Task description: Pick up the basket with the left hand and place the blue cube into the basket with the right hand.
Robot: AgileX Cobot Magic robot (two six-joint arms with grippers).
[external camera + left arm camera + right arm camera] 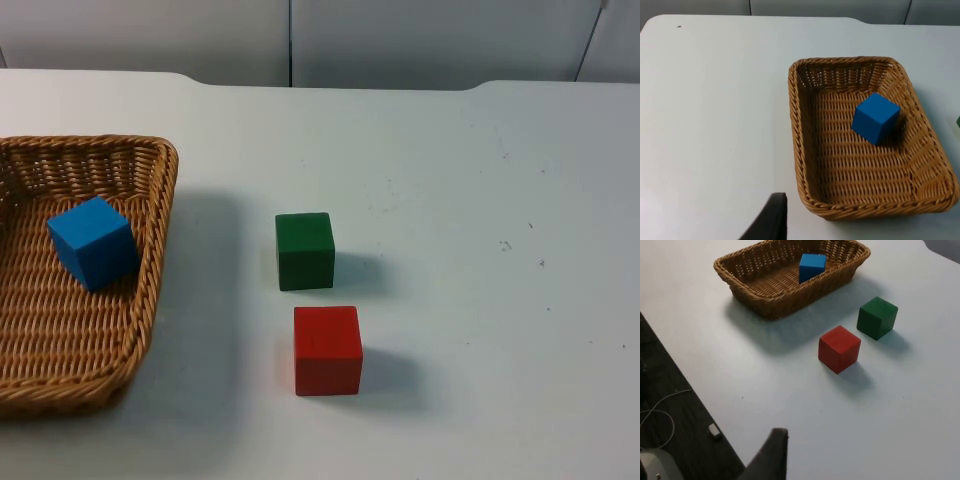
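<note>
We see the woven basket [150, 290] resting on the white counter [480, 200], with the blue cube [93, 242] already inside it — sitting flat, toward the basket's side wall nearest the other cubes. From the left wrist view the basket [800, 150] sits on the counter [715, 125] with the blue cube [875, 118] lying flat near the wall.

Beside the basket, apart from it, stand the green cube [305, 250] and the red cube [327, 350], near each other but not touching. The right wrist view looks from a distance over the red cube [839, 348], the green cube [877, 317] and, beyond them, the basket [765, 295] holding the blue cube [811, 267].

Of the left pincer [771, 220] and the right pincer [771, 455] we see one black fingertip each, well away from the basket and cubes — we cannot tell whether either is released or clenched.
</note>
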